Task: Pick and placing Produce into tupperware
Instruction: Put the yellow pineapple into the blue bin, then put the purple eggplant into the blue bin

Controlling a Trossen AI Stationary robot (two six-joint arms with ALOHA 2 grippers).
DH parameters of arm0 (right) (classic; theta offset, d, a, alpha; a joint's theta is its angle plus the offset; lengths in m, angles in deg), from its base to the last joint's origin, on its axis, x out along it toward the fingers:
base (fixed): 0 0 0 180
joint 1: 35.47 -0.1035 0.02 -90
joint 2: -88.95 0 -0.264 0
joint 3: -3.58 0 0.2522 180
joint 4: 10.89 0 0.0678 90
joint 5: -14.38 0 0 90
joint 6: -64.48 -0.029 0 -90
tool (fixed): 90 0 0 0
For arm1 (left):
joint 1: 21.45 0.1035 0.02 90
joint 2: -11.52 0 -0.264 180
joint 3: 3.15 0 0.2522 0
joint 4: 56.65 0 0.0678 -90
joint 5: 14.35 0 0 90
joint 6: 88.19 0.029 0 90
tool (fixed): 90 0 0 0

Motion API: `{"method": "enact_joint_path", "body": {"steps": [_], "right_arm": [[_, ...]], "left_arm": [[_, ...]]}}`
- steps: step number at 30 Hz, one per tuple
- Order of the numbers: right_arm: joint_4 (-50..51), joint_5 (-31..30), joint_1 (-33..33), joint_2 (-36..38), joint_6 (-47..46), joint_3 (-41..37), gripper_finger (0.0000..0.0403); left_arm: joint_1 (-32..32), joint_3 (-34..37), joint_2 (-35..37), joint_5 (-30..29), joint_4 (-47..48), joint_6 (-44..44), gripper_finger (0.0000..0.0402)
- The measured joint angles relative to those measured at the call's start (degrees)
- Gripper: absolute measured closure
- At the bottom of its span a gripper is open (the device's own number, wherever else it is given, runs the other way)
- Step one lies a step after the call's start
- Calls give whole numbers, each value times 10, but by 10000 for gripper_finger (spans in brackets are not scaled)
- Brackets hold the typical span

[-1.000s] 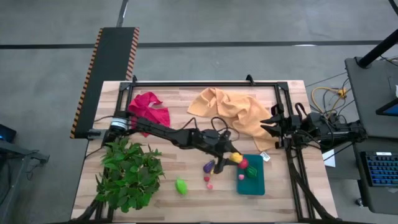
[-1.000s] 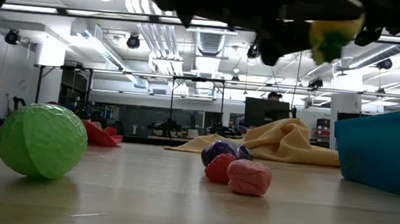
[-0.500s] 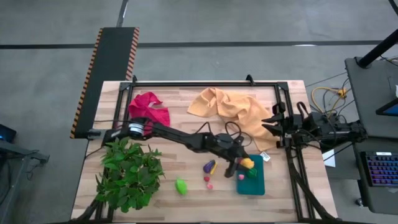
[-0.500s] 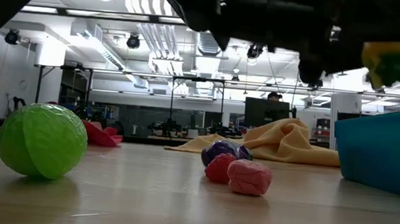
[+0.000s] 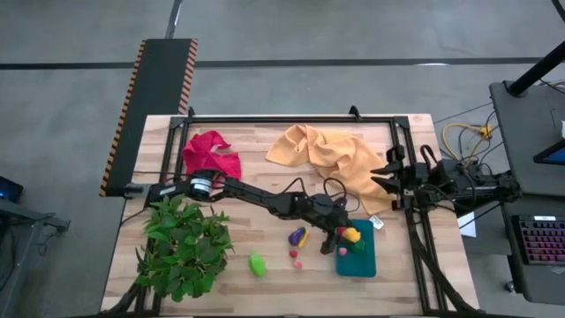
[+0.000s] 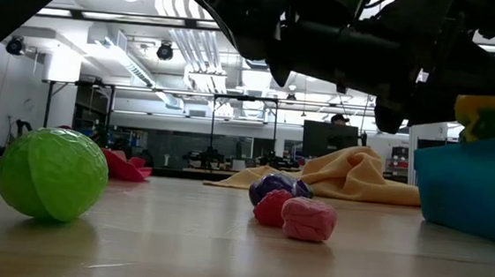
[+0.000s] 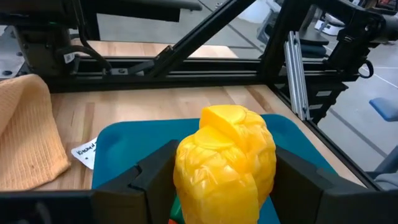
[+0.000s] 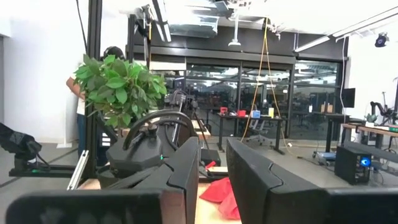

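My left gripper (image 7: 225, 180) reaches out over the teal tupperware (image 5: 357, 256) (image 7: 124, 143) and is shut on a yellow produce piece (image 5: 351, 234) (image 6: 490, 112). Inside the tupperware I see a green piece (image 5: 358, 247) and a red piece (image 5: 342, 251). On the wood to its left lie a purple piece (image 5: 297, 237) (image 6: 275, 185), a red piece (image 6: 270, 208), a pink one (image 6: 308, 219) and a lime green ball (image 5: 257, 263) (image 6: 52, 174). My right gripper (image 5: 381, 181) (image 8: 212, 171) waits open at the table's right edge. My left gripper pinches the yellow piece by its two opposite sides (image 7: 186, 165) between both fingers. The fingers (image 7: 152, 174) come at it from the table's left, slanting down. The piece is lifted above the tupperware's floor, and its green lower end (image 6: 482, 132) reaches the rim's height.
A big leafy plant (image 5: 181, 247) fills the near left corner. A red cloth (image 5: 212, 155) and a yellow cloth (image 5: 331, 159) lie toward the far edge. A white label (image 5: 378, 223) lies by the tupperware. A black frame (image 5: 291, 119) lines the table.
My left gripper has carried the yellow piece toward the table's right edge, from beside the tupperware to over it, and has come down until the piece's lower end reaches the rim. It has stayed shut on the piece. The other produce has kept still.
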Motion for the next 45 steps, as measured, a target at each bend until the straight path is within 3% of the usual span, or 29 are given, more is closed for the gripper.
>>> {"method": "enact_joint_path", "body": {"steps": [10,21,27,34,40,45], "right_arm": [[5,0,0,0,4,0,330],[5,0,0,0,4,0,319],[5,0,0,0,4,0,328],[10,0,0,0,4,0,334],[18,0,0,0,11,-1,325],[22,0,0,0,16,-1,319]], "left_arm": [[0,0,0,22,4,0,203],[0,0,0,28,4,0,140],[0,0,6,67,19,3,116],[1,0,73,60,176,55,113],[-4,1,125,-31,336,49,113],[-9,2,134,-77,401,27,113]]}}
